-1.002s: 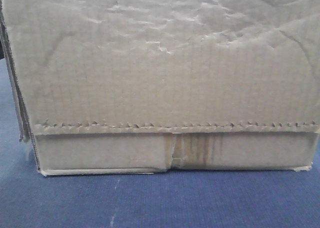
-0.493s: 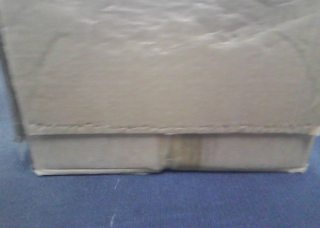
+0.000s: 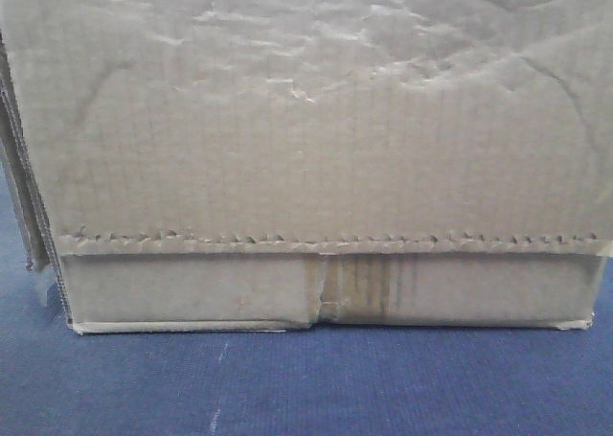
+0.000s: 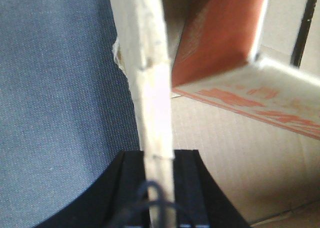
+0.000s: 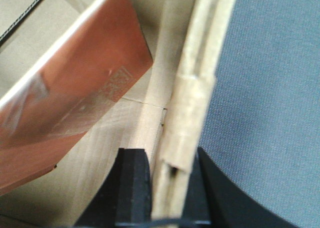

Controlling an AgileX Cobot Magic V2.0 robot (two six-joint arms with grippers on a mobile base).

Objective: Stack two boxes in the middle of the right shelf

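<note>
The box [image 3: 306,120] sat on the cloth [image 3: 306,388], a smaller carton [image 4: 220,32] tilted inside it. The left gripper [image 4: 160,163] straddled its left wall, the right gripper [image 5: 170,163] its right.

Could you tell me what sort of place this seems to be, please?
Probably a packing or storage area, though little shows: a worn cardboard box on blue cloth, with an orange packet inside.

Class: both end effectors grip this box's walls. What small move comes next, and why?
Probably a small, level lift: left end effector and right end effector each pinch a wall of the box, which seems to sit on the blue surface.
</note>
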